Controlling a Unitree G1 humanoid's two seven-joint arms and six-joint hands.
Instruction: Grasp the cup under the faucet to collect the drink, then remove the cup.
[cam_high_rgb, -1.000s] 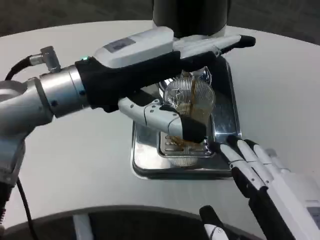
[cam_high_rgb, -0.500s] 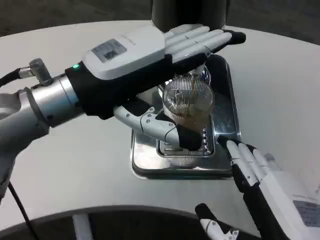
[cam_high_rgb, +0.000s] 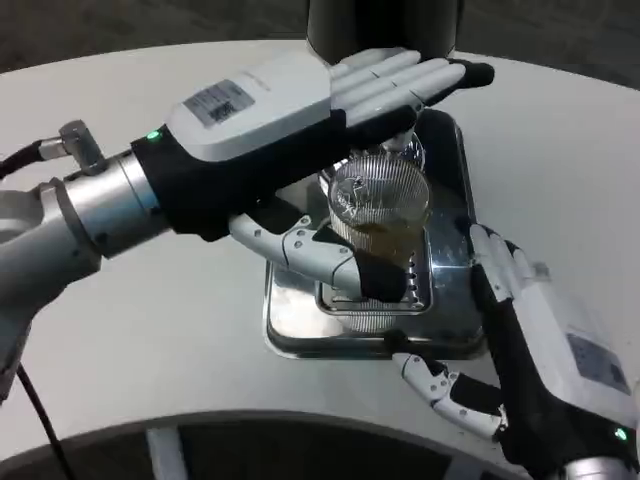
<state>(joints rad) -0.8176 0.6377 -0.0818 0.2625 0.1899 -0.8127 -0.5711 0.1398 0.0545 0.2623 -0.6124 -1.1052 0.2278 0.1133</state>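
- Cup (cam_high_rgb: 380, 205): clear ribbed plastic, upright on the grate of the steel drip tray (cam_high_rgb: 300, 325), directly under the faucet (cam_high_rgb: 405, 150) of the dark dispenser (cam_high_rgb: 380, 25) at 12 o'clock. Brown drink fills the lower part.
- Left hand (cam_high_rgb: 330, 110): reaches in from 9 o'clock. Its thumb (cam_high_rgb: 320, 250) is in front of the cup's near side, the long fingers lie across the far side above the rim, but it is spread open and does not grasp the cup.
- Right hand (cam_high_rgb: 530, 340): at 4 o'clock, just beside the tray's right edge, released, fingers spread, holding nothing. Its thumb lies along the tray's front edge at 6 o'clock.
- Step, as judged: collecting the drink. No stream is plainly visible, so whether filling is under way or finished cannot be told.
- Next move calls for: grasping the cup, keeping it level, lifting it just clear of the grate, then drawing it toward 7 o'clock, out from under the faucet and over the tray lip to the white surface (cam_high_rgb: 150, 330).
- Risk: thin walls may buckle under a tight grip, and a tilt would spill.
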